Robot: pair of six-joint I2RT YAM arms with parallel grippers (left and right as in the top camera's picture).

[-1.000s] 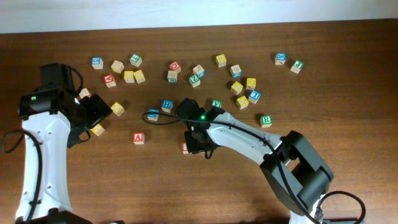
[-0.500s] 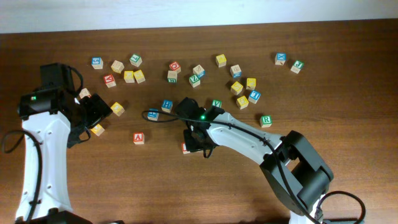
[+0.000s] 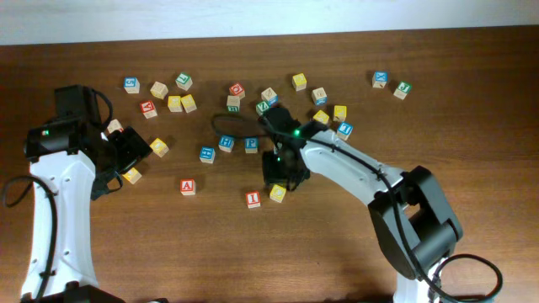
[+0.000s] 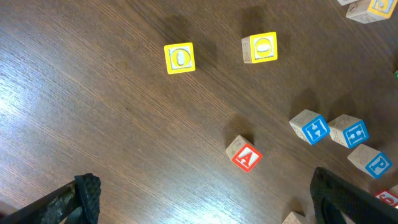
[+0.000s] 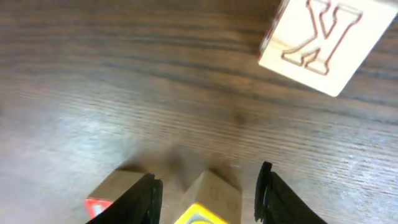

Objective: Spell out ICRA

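Note:
The red I cube [image 3: 253, 199] lies at the table's middle front. A yellow cube [image 3: 277, 193] sits right beside it, turned a little; its letter is too small to read. My right gripper [image 3: 278, 172] hovers just behind the pair, open. In the right wrist view its fingers [image 5: 208, 194] straddle the yellow cube [image 5: 214, 202] without touching it, and the red I cube [image 5: 115, 190] lies outside the left finger. The red A cube [image 3: 188, 187] lies alone to the left and also shows in the left wrist view [image 4: 245, 155]. My left gripper [image 3: 126, 158] is open and empty. The green R cube is hidden.
Several loose letter cubes spread across the back of the table [image 3: 101, 252]. Three blue cubes [image 3: 227, 143] lie in a row behind the I cube. Two yellow cubes [image 4: 180, 58] lie near my left gripper. A pale cube [image 5: 317, 34] lies ahead of my right gripper.
My right gripper has pulled back from the spot beside the I cube toward the far side. The yellow cube now lies uncovered next to the I cube. The left arm has not moved.

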